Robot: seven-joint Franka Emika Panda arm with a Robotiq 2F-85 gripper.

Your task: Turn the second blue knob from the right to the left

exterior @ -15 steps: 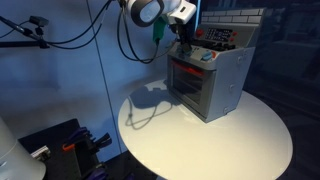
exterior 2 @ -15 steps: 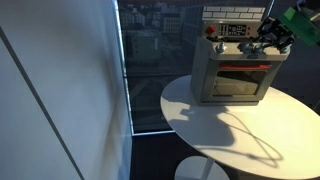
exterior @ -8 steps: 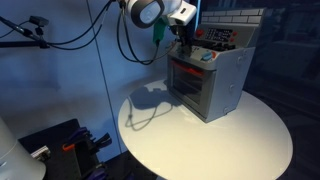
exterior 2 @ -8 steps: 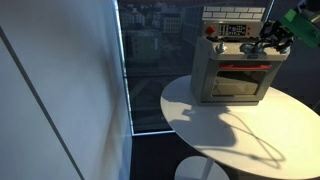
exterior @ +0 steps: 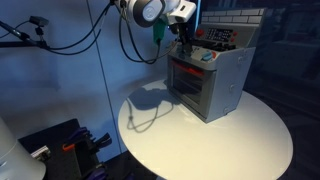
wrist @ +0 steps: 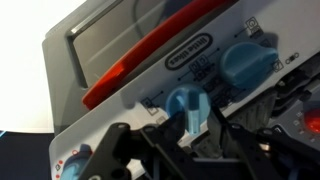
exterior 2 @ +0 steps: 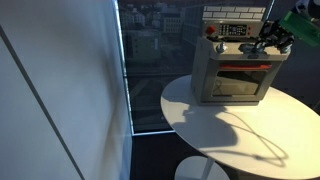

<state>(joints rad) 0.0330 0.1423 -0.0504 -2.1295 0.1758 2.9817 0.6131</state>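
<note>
A grey toy oven (exterior: 215, 80) with a red handle stands on the round white table (exterior: 230, 140); it also shows in the other exterior view (exterior 2: 235, 75). My gripper (exterior: 186, 44) is at the oven's top control panel in both exterior views (exterior 2: 266, 40). In the wrist view the gripper (wrist: 190, 128) has its dark fingers on either side of the ridge of a light blue knob (wrist: 188, 104), closed against it. A larger blue knob (wrist: 246, 62) sits further along the panel. A red knob (exterior 2: 210, 30) is at the panel's end.
The oven's red door handle (wrist: 150, 50) runs above the panel in the wrist view. A tall window pane (exterior 2: 150, 60) stands behind the table. Black equipment (exterior: 60, 145) lies on the floor beside the table. Cables (exterior: 125, 40) hang from the arm.
</note>
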